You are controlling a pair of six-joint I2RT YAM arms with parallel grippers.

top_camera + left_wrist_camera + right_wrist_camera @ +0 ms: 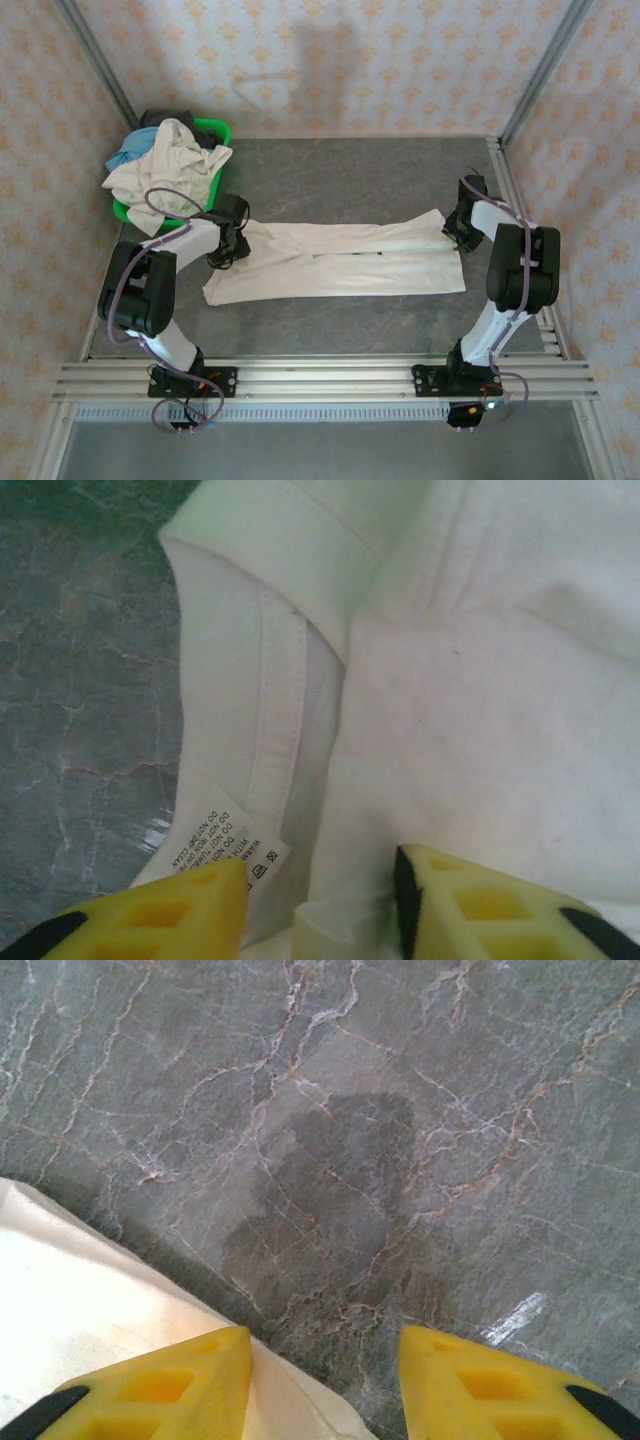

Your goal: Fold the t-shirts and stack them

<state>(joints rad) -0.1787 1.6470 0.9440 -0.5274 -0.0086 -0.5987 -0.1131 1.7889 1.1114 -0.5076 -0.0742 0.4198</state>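
A cream-white t-shirt [340, 262], folded into a long strip, lies flat across the middle of the table. My left gripper [228, 250] is low over its left end. In the left wrist view the collar [270, 680] and care label [215, 835] lie ahead of the left gripper [320, 880]. It is open, with a small raised ridge of cloth between its fingers. My right gripper [458, 228] sits at the shirt's far right corner. In the right wrist view the right gripper [325, 1360] is open, with the shirt's edge [90, 1300] running under its left finger.
A green basket [215, 130] at the back left holds a heap of t-shirts: cream-white [175, 160], light blue [130, 150] and dark [165, 118]. Metal frame rails run along the front [320, 380] and right [520, 200] of the grey marbled table [350, 175].
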